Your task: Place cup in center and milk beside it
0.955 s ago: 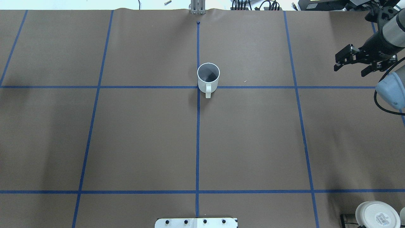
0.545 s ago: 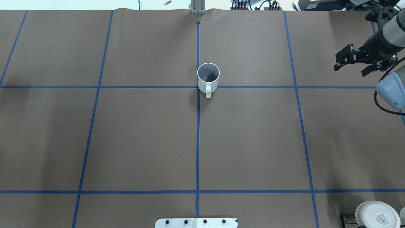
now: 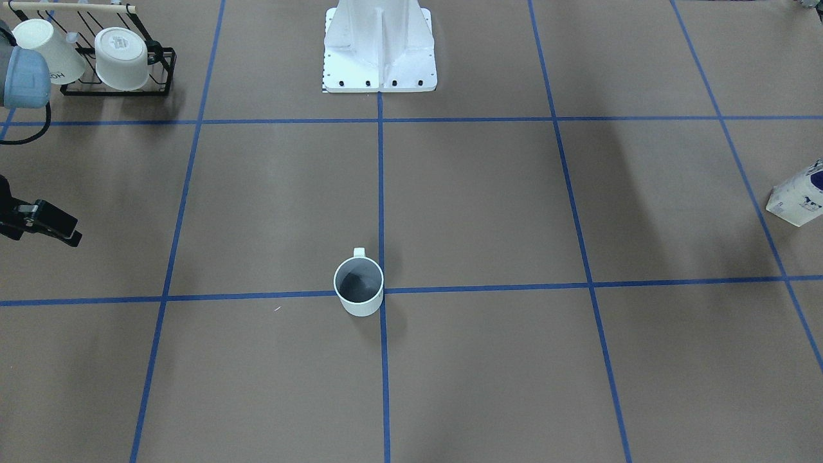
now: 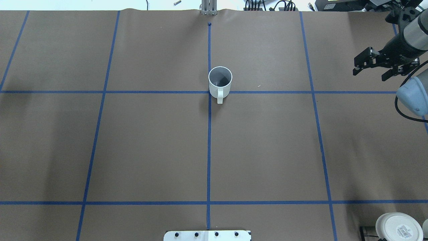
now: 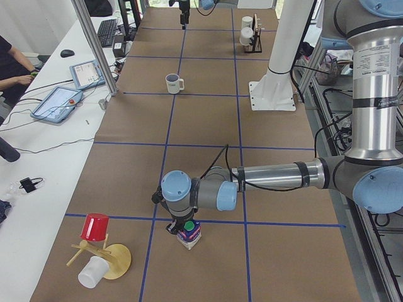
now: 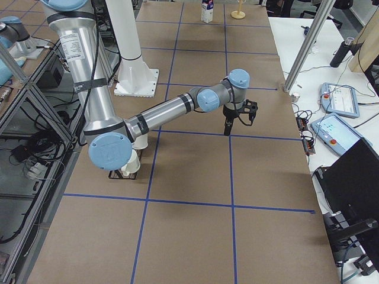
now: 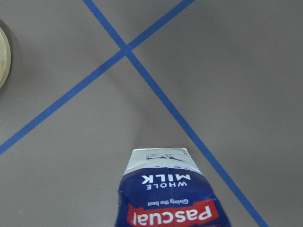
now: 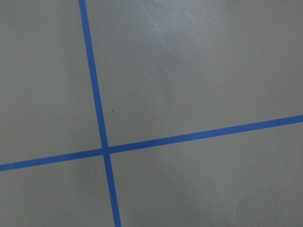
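Note:
The cup [image 4: 220, 82] is a white mug, dark grey inside, standing upright on the middle tape crossing with its handle toward the robot; it also shows in the front view [image 3: 359, 287] and the left view [image 5: 172, 82]. The milk [image 5: 187, 233] stands far off at the table's left end, and shows at the front view's right edge [image 3: 797, 198] and close up in the left wrist view [image 7: 169, 194]. My left gripper [image 5: 182, 221] is right over the carton's top; I cannot tell if it is shut. My right gripper [image 4: 369, 74] is open and empty, above the table's far right.
A black rack [image 3: 116, 61] holds squat white cups near the robot's right side; one shows in the overhead view [image 4: 398, 227]. The robot's white base [image 3: 379, 48] stands at mid table edge. A red cup [image 5: 96, 226], a wooden stand [image 5: 116, 261] and a white cup [image 5: 93, 274] lie near the milk.
The right arm has barely shifted. The mug has not moved.

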